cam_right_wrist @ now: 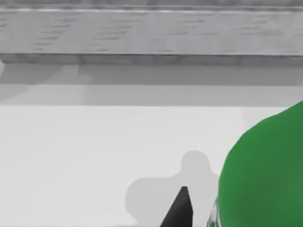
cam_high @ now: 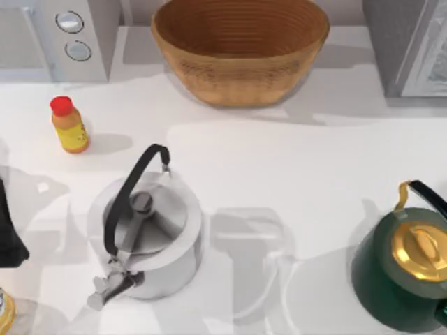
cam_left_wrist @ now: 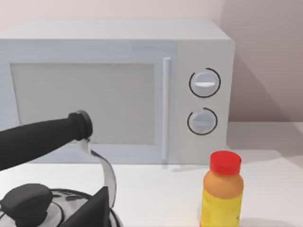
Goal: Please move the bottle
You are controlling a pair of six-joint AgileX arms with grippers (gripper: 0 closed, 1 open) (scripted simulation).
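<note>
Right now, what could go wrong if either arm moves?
1. Left finger sits just over the kettle; a swing could snag its handle or topple the orange bottle.
2. Green shape, likely the bottle, is close beside the right finger; grip unclear, so it may slip.

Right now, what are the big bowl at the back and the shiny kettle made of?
The basket looks like woven wicker or straw: tan, matte, with ridged coils around its wall. The silver kettle looks like polished metal, probably steel, since its lid reflects light; its arched handle looks like matte black plastic.
</note>
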